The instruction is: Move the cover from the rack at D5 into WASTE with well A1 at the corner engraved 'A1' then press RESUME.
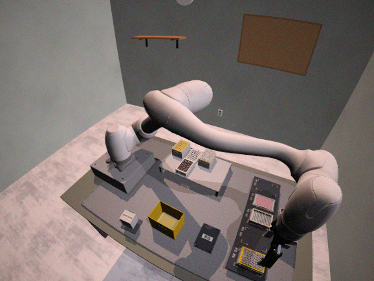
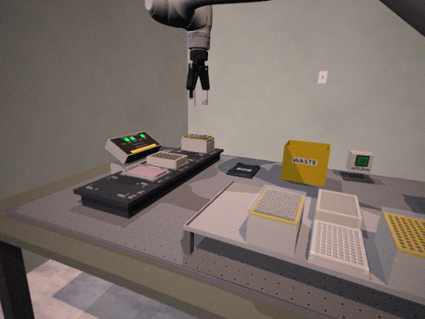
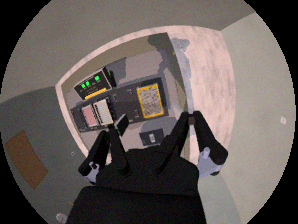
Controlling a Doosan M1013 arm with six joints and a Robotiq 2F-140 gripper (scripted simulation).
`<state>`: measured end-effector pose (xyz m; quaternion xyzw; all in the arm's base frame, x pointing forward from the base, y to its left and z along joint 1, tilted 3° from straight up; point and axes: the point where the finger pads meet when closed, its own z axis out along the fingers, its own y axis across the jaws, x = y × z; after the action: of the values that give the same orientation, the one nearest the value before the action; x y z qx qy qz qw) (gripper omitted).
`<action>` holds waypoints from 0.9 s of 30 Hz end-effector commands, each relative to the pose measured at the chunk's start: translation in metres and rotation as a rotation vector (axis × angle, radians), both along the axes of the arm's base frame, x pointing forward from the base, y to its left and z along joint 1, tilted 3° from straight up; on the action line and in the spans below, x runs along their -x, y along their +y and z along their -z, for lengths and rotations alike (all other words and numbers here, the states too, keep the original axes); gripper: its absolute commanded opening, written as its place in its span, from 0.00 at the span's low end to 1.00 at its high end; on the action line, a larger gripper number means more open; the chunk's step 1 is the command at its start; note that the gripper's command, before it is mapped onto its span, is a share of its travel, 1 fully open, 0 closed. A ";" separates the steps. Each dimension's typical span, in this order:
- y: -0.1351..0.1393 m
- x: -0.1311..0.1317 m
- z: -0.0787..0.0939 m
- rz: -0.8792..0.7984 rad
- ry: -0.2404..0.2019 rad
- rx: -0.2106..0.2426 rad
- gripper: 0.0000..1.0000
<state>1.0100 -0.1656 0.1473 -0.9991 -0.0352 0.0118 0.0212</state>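
Top view, arm: it reaches across the table (image 1: 107, 207) and bends down at the far end of the black deck (image 1: 246, 236).
Top view, hand: the hand (image 1: 271, 256) hangs right beside the yellow-rimmed tip rack (image 1: 250, 259), fingers spread, nothing between them.
Top view, bin: the yellow bin (image 1: 166, 219) stands upright mid-table, well apart from the rack, with the black pad (image 1: 207, 237) between them.
Side view, hand: the hand (image 2: 198, 98) sits high in the air, above the tip rack (image 2: 198, 142) at the deck's end, open and empty.
Side view, cover: I cannot tell whether a cover sits on that rack; the top looks dotted with a yellow rim.
Side view, others: pink plate (image 2: 144, 171) and trough tray (image 2: 167, 159) lie on the deck; bin (image 2: 306, 162) and green key (image 2: 360, 161) stand to the right.
Wrist view: the rack (image 3: 150, 100) shows far below, between the spread fingers.
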 end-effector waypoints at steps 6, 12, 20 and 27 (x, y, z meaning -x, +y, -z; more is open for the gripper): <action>0.000 0.000 -0.010 0.000 0.000 0.000 0.77; -0.001 0.004 -0.016 0.020 0.001 0.000 0.00; -0.004 0.034 -0.016 0.140 0.006 0.003 0.00; -0.007 0.069 -0.016 0.280 0.011 0.007 0.00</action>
<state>0.9545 -0.1719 0.1639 -0.9967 0.0780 0.0140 0.0197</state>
